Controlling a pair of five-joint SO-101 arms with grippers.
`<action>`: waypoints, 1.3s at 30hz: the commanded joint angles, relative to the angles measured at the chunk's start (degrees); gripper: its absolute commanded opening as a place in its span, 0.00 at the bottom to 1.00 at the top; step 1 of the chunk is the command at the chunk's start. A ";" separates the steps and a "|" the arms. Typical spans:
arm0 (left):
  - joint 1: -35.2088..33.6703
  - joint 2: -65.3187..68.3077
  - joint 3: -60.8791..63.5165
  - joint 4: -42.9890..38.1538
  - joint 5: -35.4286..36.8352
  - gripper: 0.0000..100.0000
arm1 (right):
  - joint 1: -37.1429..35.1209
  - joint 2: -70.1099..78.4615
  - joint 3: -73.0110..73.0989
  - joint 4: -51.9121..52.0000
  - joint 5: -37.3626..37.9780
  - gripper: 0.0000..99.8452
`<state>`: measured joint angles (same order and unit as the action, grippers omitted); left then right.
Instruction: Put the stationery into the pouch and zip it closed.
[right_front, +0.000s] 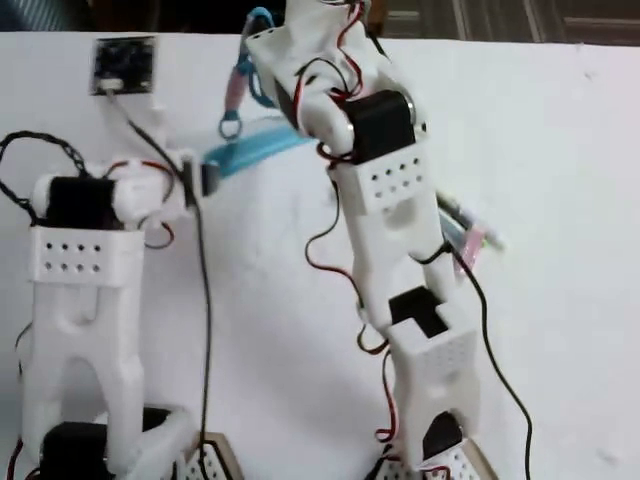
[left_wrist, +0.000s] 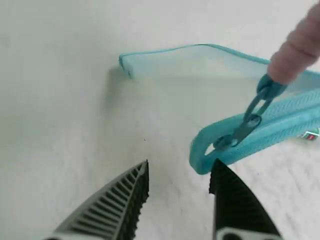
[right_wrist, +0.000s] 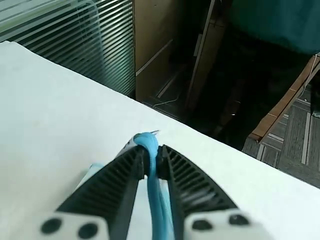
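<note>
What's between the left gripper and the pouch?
Bare table, seen in the left wrist view: a short stretch from the open left gripper to the pouch.

One teal pouch (left_wrist: 280, 125), one zipper pull (left_wrist: 246, 125), one camera board (right_front: 125, 64), two tools: left tool (left_wrist: 177, 172), right tool (right_wrist: 153, 151). Pens (right_front: 466, 238) partly hidden, uncounted.
</note>
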<state>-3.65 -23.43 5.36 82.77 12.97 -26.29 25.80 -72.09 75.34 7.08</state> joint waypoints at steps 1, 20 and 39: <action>-1.19 -1.45 -0.26 -1.32 0.53 0.18 | -0.04 -0.48 -1.49 -0.75 -0.35 0.02; -1.19 -1.27 10.29 -24.62 0.70 0.02 | 0.31 -0.48 -1.49 0.92 -0.26 0.02; 9.10 -5.85 1.05 1.32 -1.76 0.22 | -0.13 -0.48 -1.49 0.57 -0.26 0.02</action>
<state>1.71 -27.03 5.27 84.09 11.47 -26.29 25.80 -72.09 76.22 7.08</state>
